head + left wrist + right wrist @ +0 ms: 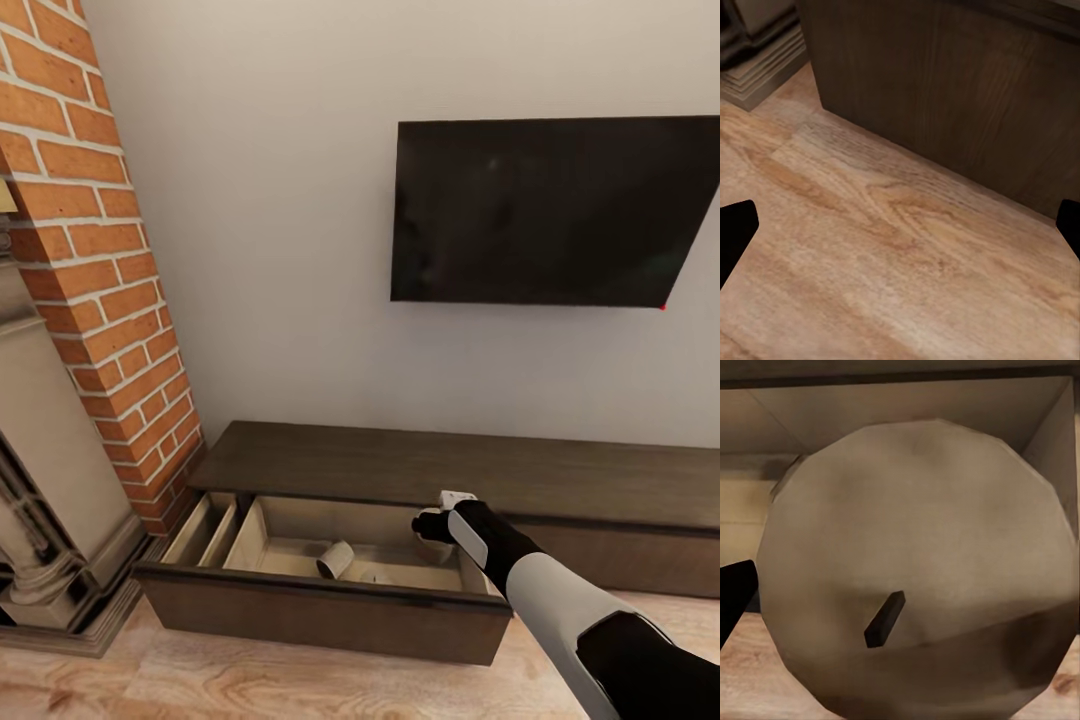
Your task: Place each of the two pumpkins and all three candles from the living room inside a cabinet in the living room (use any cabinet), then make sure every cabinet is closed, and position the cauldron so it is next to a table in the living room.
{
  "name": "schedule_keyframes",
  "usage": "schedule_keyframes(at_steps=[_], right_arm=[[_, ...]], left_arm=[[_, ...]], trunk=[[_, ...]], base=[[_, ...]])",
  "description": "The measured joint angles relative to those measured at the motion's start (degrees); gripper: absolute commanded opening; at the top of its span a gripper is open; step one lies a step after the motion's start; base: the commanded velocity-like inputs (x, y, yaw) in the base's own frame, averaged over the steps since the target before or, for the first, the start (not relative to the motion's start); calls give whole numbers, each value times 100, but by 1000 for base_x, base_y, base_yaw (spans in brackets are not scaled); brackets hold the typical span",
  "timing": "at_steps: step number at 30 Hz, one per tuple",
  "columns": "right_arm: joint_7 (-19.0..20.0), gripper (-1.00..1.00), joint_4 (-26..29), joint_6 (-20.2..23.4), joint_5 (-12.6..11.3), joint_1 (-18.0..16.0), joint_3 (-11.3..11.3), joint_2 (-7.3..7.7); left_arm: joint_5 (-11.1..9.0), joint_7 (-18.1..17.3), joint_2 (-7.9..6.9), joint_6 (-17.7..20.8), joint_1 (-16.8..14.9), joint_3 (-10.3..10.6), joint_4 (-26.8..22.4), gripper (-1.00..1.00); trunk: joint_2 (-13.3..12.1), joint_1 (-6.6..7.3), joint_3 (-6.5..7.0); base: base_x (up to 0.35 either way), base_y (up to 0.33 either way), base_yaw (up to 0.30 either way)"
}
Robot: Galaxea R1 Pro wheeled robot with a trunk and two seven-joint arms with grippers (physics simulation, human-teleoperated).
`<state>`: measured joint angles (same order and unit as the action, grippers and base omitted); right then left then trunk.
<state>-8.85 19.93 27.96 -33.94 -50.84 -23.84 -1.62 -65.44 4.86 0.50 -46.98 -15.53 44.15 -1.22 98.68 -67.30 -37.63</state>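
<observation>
Up close, beige-grey candle (pixel 919 562) w/ short dark wick (pixel 885 619).

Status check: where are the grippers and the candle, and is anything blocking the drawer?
Right gripper shut on candle, over open drawer. Left gripper open above floor. One candle already inside. Nothing blocking.

No lettering, label, brand mark or number can be read anywhere. The wall-mounted television (pixel 550 210) at upper right of the head view shows a blank dark screen, with only a tiny red dot at its lower right corner. The dark wooden cabinet (pixel 400 465) below it and the brick column (pixel 90 250) at left carry no markings.
</observation>
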Motion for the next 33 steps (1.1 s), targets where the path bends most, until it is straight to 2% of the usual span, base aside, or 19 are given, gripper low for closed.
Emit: schedule_keyframes(at_steps=[12,15,17,20,21,23,24,28,33], right_arm=[[15,-100,20,-17,10,0,5,1],[3,-100,15,-17,9,0,-4,-6],[-1,-100,11,-20,7,0,-6,-12],[-3,-100,9,-20,9,0,-8,-10],[-4,-100,13,-19,6,0,-8,-9],[-4,-100,16,-19,7,0,-7,-8],[-3,-100,17,-18,11,0,-3,-6],[-3,-100,17,-18,17,1,0,0],[-4,-100,21,-18,20,0,5,0]], left_arm=[[-7,-18,-28,91,0,-11,-5,100],[8,-25,-82,669,-6,-9,-90,100],[14,-27,-231,1320,-7,-6,-403,100],[21,-17,-667,2410,-8,-49,-1472,100],[29,21,-937,2957,-7,-248,-2171,100],[37,218,-1250,3694,-6,-701,-3165,100],[45,473,-1386,4111,-5,-968,-3689,100],[19,880,-1497,4477,-5,-1207,-4174,100],[45,974,-1505,4379,3,-1249,-3982,100]], trunk=[[481,-264,-215],[602,-330,-269],[682,-373,-305],[802,-439,-358],[842,-461,-376],[922,-505,-412],[962,-527,-430],[1123,-615,-502],[1285,-704,-575]], base=[[0,0,0],[0,0,0],[0,0,0],[0,0,0],[0,0,0],[0,0,0],[0,0,0],[0,0,0],[0,0,0]])
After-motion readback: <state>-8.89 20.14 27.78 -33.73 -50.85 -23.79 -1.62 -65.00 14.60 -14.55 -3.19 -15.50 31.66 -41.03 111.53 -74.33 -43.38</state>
